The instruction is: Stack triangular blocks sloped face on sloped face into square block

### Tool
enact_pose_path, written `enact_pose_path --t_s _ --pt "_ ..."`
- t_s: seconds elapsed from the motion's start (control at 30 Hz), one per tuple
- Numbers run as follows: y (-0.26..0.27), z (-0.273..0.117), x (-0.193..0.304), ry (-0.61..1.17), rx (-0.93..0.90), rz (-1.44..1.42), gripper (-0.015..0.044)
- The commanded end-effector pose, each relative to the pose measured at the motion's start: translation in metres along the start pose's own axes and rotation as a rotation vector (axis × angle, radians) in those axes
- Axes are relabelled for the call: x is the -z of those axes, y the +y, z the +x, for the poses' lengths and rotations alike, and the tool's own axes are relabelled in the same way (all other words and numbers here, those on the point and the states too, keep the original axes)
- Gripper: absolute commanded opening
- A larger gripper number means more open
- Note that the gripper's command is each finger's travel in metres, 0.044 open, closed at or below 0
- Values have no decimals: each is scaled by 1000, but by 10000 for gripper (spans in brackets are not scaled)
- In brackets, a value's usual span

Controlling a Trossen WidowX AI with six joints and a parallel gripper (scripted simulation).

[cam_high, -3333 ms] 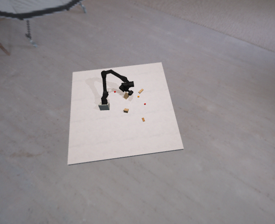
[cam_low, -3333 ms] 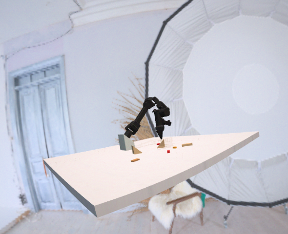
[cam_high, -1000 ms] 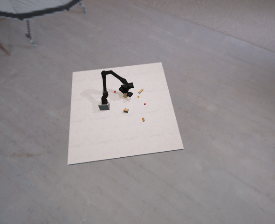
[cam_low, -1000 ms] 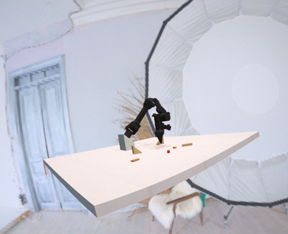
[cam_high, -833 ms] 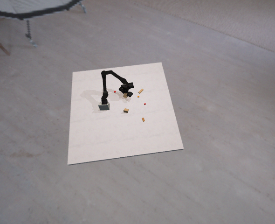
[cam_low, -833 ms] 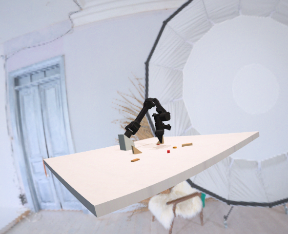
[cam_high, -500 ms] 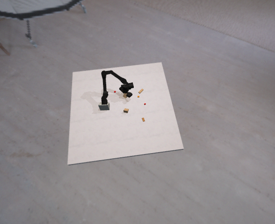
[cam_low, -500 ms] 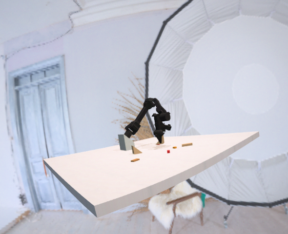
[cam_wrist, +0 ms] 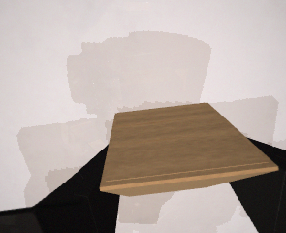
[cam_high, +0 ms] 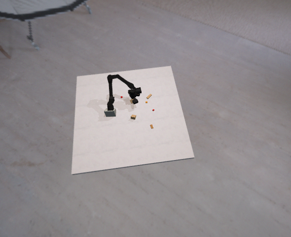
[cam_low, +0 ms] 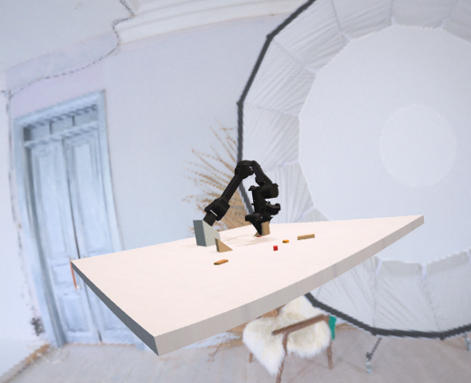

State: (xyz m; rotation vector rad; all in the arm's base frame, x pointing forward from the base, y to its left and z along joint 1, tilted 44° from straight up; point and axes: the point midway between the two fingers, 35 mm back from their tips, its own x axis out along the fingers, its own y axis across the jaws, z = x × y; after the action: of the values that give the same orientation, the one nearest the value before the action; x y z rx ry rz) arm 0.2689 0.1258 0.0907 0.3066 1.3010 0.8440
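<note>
From the top, the jaws (cam_high: 133, 99) (cam_low: 262, 229) grip one wooden triangular block (cam_high: 131, 101) (cam_low: 265, 227) (cam_wrist: 181, 150) above the pale, faintly mottled surface (cam_high: 130, 145) (cam_low: 243, 288) (cam_wrist: 31, 63), well inside its edges, while the other triangular block (cam_high: 133, 117) (cam_low: 222, 246) lies apart, with bare room toward the near left corner. The exterior view shows that lower block's sloped face descending rightward, and a thick, straight-cut rim on the surface. At the wrist, the held block shows a flat, brown-grained face with crisp edges between black fingers.

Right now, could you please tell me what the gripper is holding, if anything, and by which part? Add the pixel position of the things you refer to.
A wooden triangular block (cam_low: 266, 227) (cam_wrist: 188, 143), held by its two opposite ends between the gripper's (cam_low: 262, 231) (cam_wrist: 188, 189) fingers.
</note>
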Motion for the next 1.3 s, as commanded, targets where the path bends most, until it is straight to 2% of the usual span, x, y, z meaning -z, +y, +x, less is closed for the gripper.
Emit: enact_pose_path --t_s 0.0,1.27 --pt "0 0 0 -2 -3 105 0" --pt "-1 0 1 -3 -10 1125 0"
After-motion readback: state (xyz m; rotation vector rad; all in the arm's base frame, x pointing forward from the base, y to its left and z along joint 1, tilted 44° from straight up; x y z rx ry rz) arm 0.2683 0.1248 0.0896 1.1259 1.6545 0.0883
